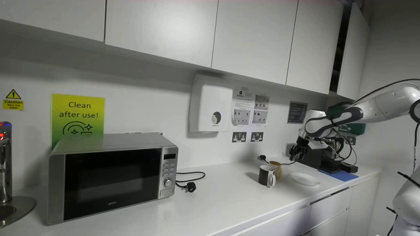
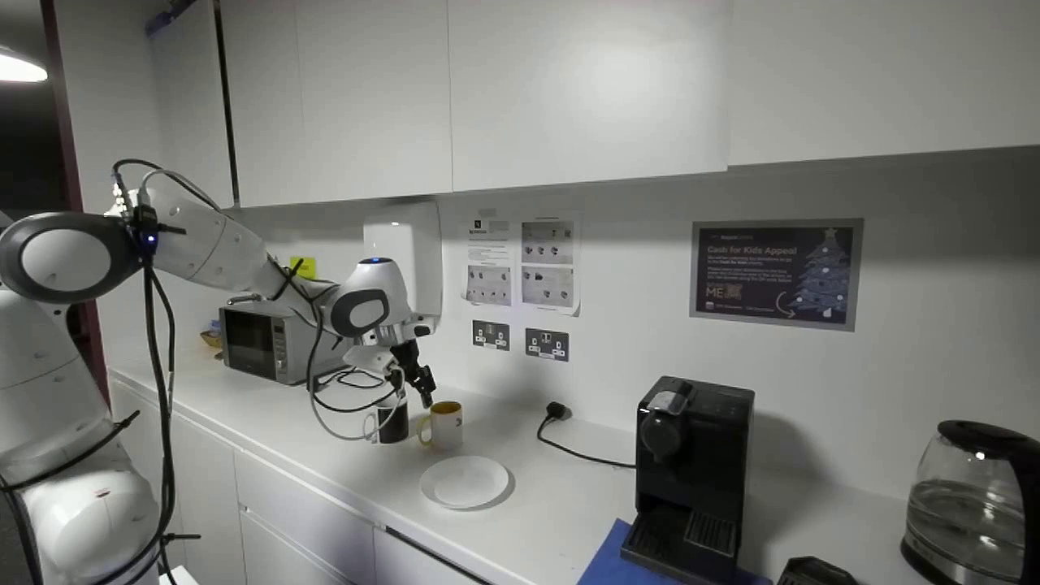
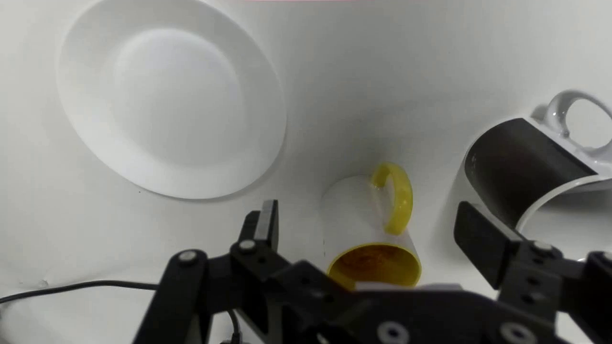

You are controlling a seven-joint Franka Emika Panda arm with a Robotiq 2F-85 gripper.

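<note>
In the wrist view, the widely spread end effector (image 3: 367,220) hangs near a yellow-handled white mug (image 3: 349,215), a white plate (image 3: 177,100) at the mug's ten o'clock, a black-and-white mug (image 3: 528,162) at two.

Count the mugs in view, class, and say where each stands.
2. The yellow-handled mug stands beside the plate; the black-and-white mug stands nearer the microwave. Any inside the cupboards would be hidden.

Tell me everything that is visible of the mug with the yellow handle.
The mug looks ceramic: white, with yellow rim, handle and interior and a small dark mark. It stands upright on the counter, apart from the plate and the dark mug. The open gripper hangs close by, not gripping it. Any contents are unclear.
</note>
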